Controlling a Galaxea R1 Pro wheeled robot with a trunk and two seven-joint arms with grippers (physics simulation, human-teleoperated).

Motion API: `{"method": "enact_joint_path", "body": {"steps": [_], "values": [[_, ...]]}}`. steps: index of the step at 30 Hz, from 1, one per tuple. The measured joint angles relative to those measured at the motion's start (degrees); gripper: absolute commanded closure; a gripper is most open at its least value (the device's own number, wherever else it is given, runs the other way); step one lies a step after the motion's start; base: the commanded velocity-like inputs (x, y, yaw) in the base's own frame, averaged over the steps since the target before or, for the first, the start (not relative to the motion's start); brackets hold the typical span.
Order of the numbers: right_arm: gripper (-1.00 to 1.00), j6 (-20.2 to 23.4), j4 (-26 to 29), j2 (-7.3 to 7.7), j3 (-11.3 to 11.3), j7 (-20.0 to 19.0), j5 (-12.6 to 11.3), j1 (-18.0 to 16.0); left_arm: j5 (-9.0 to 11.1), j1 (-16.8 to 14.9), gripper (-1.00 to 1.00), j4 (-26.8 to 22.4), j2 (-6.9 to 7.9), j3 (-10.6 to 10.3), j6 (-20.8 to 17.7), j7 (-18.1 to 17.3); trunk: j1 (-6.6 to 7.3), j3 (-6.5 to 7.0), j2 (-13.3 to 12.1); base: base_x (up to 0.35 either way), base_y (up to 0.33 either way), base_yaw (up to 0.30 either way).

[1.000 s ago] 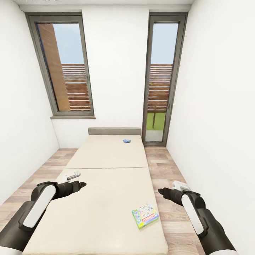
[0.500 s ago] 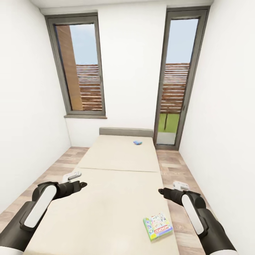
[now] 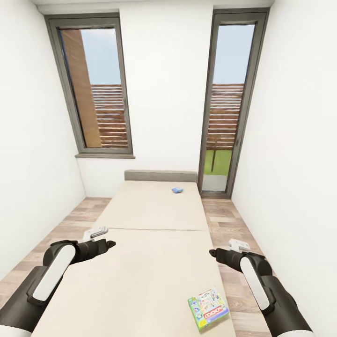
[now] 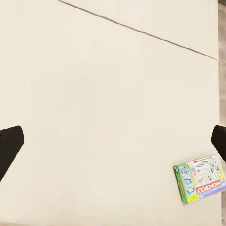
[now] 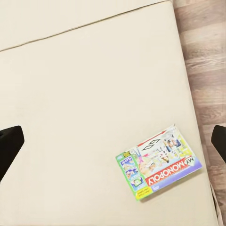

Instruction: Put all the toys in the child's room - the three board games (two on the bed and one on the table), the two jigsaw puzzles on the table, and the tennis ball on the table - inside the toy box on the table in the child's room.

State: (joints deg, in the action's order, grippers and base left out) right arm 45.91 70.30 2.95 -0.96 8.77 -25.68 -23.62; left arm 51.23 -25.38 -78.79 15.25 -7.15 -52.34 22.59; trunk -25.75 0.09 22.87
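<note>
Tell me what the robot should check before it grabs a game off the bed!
1. Monopoly box in sight on the bed: ok, flat near the right edge of the near panel.
2. Small blue game in sight: ok, on the far panel near the headboard.
3. Right gripper free: ok, open and holding nothing.
4. Left gripper free: ok, open and holding nothing.
5. Nothing lying on the Monopoly box: ok.
6. Blue game within reach: cannot tell, probably not; it lies well beyond both grippers.
</note>
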Motion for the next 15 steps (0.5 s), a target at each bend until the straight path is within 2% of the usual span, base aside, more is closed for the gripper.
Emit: {"method": "enact_joint_path", "body": {"steps": [4,8,15], "values": [[-1.00,0.00,0.01,0.00,0.00,0.00,-0.01,0.03,-0.01,0.00,-1.00,0.00,0.00,-0.03,0.00,0.01,0.00,0.00,0.00,0.011,0.004,-0.046],[-1.00,0.00,-0.01,-0.05,-0.04,0.00,-0.01,0.08,-0.02,-0.01,-1.00,0.01,-0.01,-0.05,0.00,0.01,0.00,0.00,0.00,0.019,0.001,-0.175],[-1.00,0.01,-0.02,-0.09,-0.07,0.00,0.00,0.09,-0.05,0.00,-1.00,0.01,0.00,0.02,0.01,0.01,0.01,0.00,0.00,0.102,-0.056,-0.076]]}}
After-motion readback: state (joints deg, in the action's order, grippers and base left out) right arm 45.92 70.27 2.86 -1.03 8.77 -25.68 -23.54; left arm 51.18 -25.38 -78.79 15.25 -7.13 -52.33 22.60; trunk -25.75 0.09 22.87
